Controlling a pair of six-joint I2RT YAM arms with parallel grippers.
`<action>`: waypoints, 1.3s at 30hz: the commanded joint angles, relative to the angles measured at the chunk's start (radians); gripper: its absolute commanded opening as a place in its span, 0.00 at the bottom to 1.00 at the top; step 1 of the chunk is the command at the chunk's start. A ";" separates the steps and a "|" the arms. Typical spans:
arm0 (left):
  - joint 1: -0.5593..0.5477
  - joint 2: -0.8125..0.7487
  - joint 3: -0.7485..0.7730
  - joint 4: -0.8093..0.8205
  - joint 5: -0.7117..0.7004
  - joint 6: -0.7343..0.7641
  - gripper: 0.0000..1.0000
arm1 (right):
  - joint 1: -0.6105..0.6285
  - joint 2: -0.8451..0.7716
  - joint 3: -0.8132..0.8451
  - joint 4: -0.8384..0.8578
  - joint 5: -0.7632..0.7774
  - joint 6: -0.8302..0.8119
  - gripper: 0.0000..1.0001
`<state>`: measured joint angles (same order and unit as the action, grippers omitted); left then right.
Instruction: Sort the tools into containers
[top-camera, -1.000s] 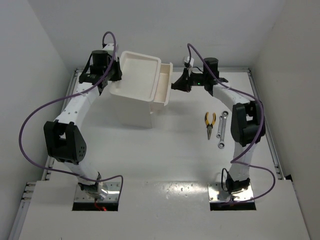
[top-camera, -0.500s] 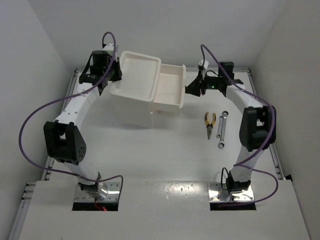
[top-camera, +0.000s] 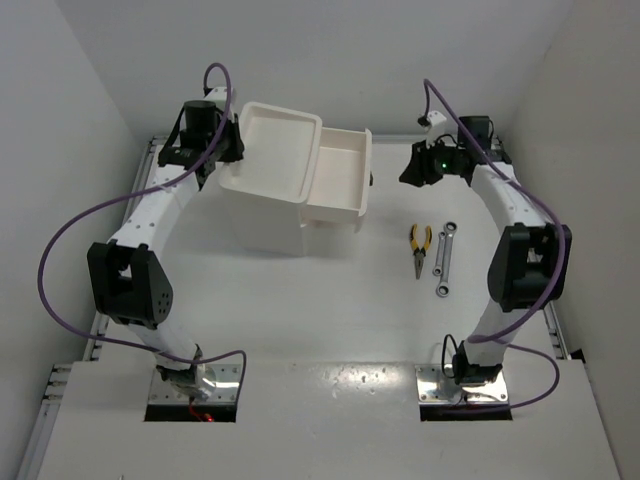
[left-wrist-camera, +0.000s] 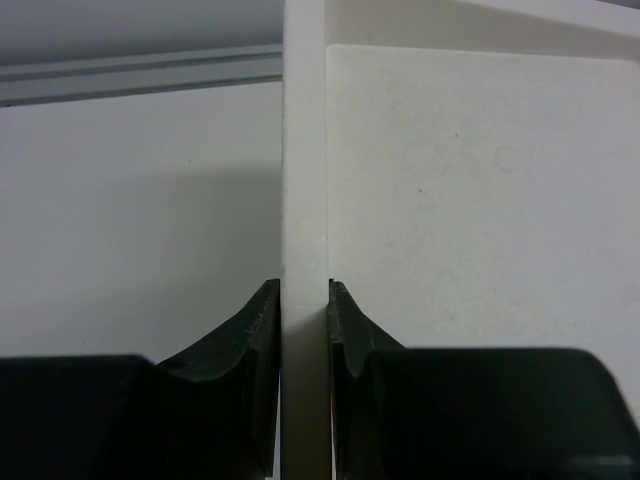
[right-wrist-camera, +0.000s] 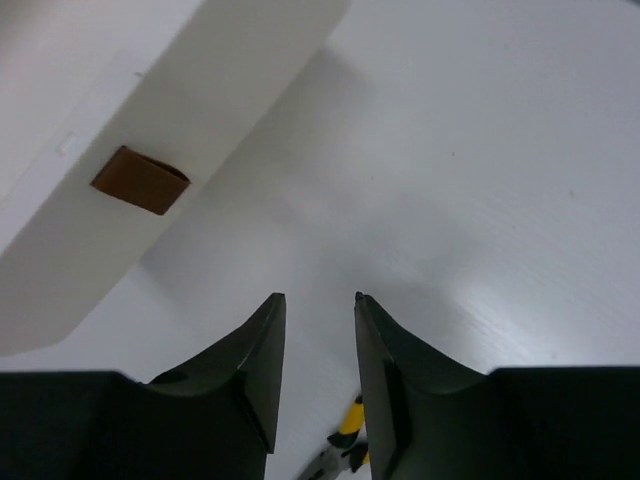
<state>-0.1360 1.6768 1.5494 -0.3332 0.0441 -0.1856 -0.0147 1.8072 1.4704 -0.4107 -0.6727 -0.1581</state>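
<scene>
One container (top-camera: 262, 222), white, with a tray top. One drawer (top-camera: 334, 209) sticks out of its right side, open; inside looks bare. One brown knob (right-wrist-camera: 140, 180) on the drawer front.

One pair of pliers (top-camera: 420, 243), yellow handles, flat on the table (top-camera: 330, 300), right of the drawer and well apart from it. Two wrenches (top-camera: 444, 249), silver, just right of the pliers, lying side by side and maybe touching; cannot tell.

Left gripper (left-wrist-camera: 304, 292) is clamped on the thin left rim of the container's tray, fingers (left-wrist-camera: 262, 325) pressed on both sides.

Right gripper (right-wrist-camera: 320, 305) has a narrow gap, holding nothing. It hangs over bare table right of the knob, not touching it. The pliers' handle peeks between its fingers at the bottom of the wrist view.

Nothing lies between the tools and the drawer.
</scene>
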 joint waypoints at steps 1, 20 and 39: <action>-0.005 0.086 -0.032 -0.142 0.007 -0.081 0.04 | -0.024 0.018 0.021 -0.258 0.191 0.123 0.33; -0.024 0.086 -0.032 -0.142 -0.046 -0.091 0.12 | -0.047 0.164 -0.094 -0.246 0.455 0.362 0.38; -0.024 0.104 -0.032 -0.142 -0.076 -0.100 0.00 | -0.047 0.153 -0.120 -0.258 0.519 0.371 0.39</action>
<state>-0.1566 1.6855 1.5616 -0.3450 -0.0158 -0.1959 -0.0570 1.9945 1.3449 -0.6640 -0.1822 0.1917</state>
